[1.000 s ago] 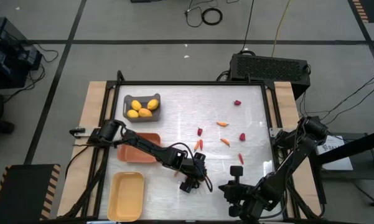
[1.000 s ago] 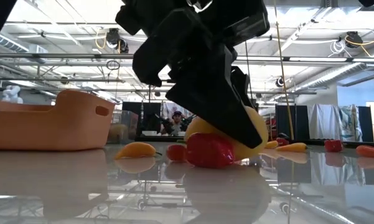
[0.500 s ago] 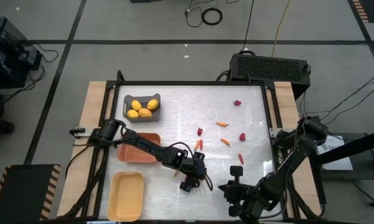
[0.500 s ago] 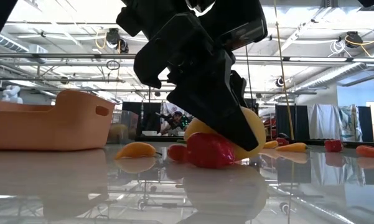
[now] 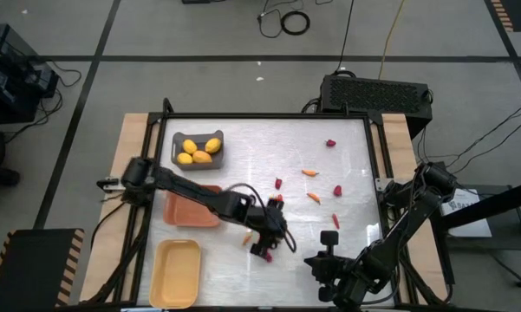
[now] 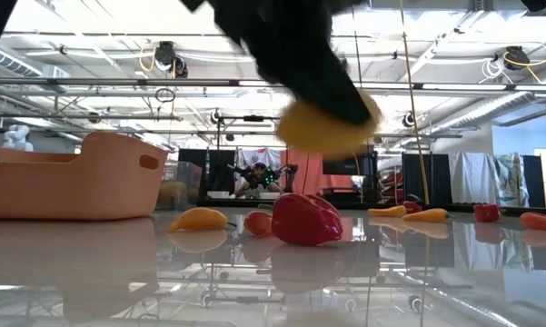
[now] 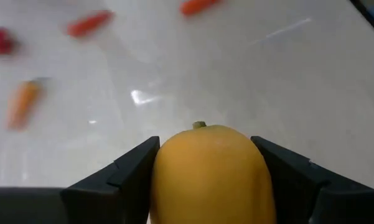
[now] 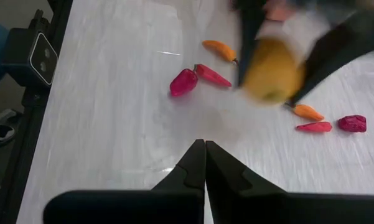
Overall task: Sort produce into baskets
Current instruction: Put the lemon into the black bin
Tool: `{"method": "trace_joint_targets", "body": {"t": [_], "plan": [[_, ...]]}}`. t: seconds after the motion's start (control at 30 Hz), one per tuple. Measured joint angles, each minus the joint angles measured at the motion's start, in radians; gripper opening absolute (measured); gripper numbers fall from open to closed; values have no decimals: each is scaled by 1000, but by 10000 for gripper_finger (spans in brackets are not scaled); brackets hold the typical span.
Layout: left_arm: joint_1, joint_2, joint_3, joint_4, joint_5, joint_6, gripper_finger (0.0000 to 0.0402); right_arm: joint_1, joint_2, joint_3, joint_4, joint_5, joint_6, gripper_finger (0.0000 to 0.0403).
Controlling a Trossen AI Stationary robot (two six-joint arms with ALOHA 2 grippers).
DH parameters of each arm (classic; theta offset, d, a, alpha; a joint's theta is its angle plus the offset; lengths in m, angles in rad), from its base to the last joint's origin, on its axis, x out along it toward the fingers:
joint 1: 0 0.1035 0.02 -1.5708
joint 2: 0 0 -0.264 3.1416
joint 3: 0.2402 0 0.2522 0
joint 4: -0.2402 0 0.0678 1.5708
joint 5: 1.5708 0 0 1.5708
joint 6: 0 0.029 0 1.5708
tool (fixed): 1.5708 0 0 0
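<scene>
Left gripper (image 7: 205, 180) clamps a yellow lemon (image 7: 208, 171), lifted clear of the table, near centre. Carry it level to the grey basket (image 5: 198, 148), far left, where other lemons sit; release low. Right gripper (image 8: 205, 163) waits closed, near right.

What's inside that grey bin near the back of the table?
The grey bin holds four yellow lemons. Anything lying beneath them, and the bin's floor there, is covered.

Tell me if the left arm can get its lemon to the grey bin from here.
Probably yes. The left gripper holds the lemon clear of the table, and the grey bin sits open-topped on its side, with only the orange bin near the path.
</scene>
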Motion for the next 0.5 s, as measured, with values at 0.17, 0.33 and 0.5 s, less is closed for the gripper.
{"method": "trace_joint_targets", "body": {"t": [0.17,0.33,0.5], "plan": [[37,-169,-1,-211,-21,-13,241,0,0,0,0,0,10,0],[96,-362,-90,-418,-101,-48,241,0,0,0,-3,0,28,0],[219,-575,-293,-444,-156,-95,241,0,0,0,-1,0,60,0]]}}
